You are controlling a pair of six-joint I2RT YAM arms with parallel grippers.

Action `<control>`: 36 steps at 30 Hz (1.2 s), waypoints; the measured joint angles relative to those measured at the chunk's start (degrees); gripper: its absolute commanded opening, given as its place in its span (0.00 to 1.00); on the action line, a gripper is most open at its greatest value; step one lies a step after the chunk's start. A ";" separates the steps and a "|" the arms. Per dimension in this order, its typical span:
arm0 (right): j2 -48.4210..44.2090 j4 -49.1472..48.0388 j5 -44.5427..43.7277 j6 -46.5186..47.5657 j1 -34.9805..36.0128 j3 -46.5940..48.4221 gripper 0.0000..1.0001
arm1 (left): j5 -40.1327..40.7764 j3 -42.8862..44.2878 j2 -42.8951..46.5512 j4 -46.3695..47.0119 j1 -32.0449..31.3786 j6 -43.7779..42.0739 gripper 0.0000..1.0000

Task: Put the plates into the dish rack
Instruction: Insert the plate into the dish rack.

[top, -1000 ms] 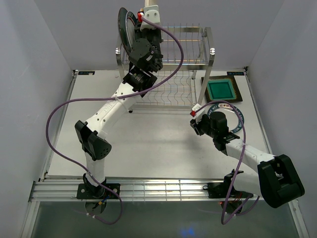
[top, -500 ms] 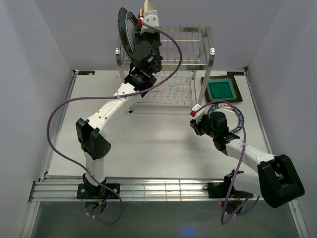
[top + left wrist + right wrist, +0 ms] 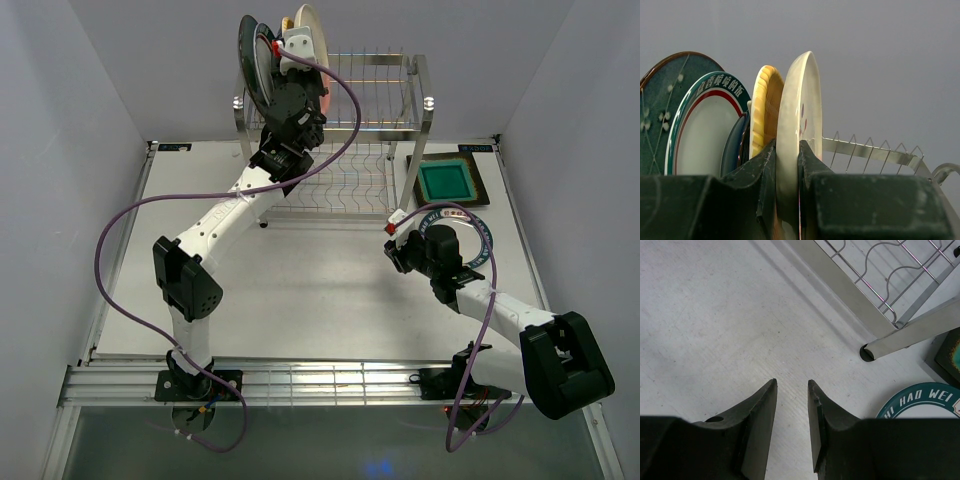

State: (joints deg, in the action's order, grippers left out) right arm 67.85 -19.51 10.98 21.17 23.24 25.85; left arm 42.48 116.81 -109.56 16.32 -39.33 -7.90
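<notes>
Right wrist view: right end effector [image 3: 790,400] points down at the bare table [image 3: 715,315]. Jaws are part-way open with nothing between them. This view alone shows the foot of the dish rack's near right post [image 3: 867,352] just beyond the fingers. The lettered rim of the white teal-rimmed plate [image 3: 920,400] is to the right, clear of the fingers.

Top view: right arm is low and folded, elbow out to the right, wrist over the table in front of the rack's right corner. The white teal-rimmed plate lies flat on the table, partly under this arm. The green square plate [image 3: 445,180] lies flat just behind it, beside the rack's right side.

Left arm reaches forward and up, nearly fully stretched, wrist at the left end of the top tier of the dish rack [image 3: 400,100]. Its purple cable [image 3: 345,110] loops across the front of the rack.

Left wrist view: left end effector [image 3: 787,150] is closed on the lower edge of the cream floral plate [image 3: 800,115], held upright on edge.

- This view shows the row standing to that plate's left: orange woven plate [image 3: 765,105] just beside it, then dark blue plate [image 3: 735,145], white plate with green and red rim [image 3: 705,130], and dark teal speckled plate [image 3: 660,100] at the far left.
- Fingers hide the floral plate's bottom edge, so I cannot tell whether it sits in a slot.
- Bare wire tines run off to its right.
</notes>
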 measured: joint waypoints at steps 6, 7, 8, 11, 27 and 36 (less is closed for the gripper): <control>0.00 0.00 0.22 0.00 -0.04 0.00 0.37 | -0.22 0.00 0.00 -0.48 0.00 0.70 0.19; 0.00 0.00 0.31 -0.02 -0.04 0.00 0.37 | -0.28 0.00 0.00 -0.50 0.00 0.76 0.19; 0.00 0.00 0.35 0.00 -0.04 0.00 0.37 | -0.33 0.00 0.00 -0.57 0.00 0.85 0.20; 0.00 0.00 0.39 0.00 -0.07 0.00 0.37 | -0.59 0.00 0.00 -0.87 0.00 1.16 0.22; 0.02 0.04 0.98 -0.02 -0.42 0.33 0.37 | -1.40 0.00 0.00 -1.75 0.00 1.79 0.09; 0.07 0.07 1.20 -0.04 -0.42 0.50 0.37 | 0.26 1.81 -0.76 -1.75 -1.86 -2.64 0.00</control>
State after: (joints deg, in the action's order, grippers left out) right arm 67.92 -19.44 12.19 21.12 22.83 26.35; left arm 42.74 118.63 -110.32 14.57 -41.19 -10.55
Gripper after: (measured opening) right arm 0.373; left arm 0.275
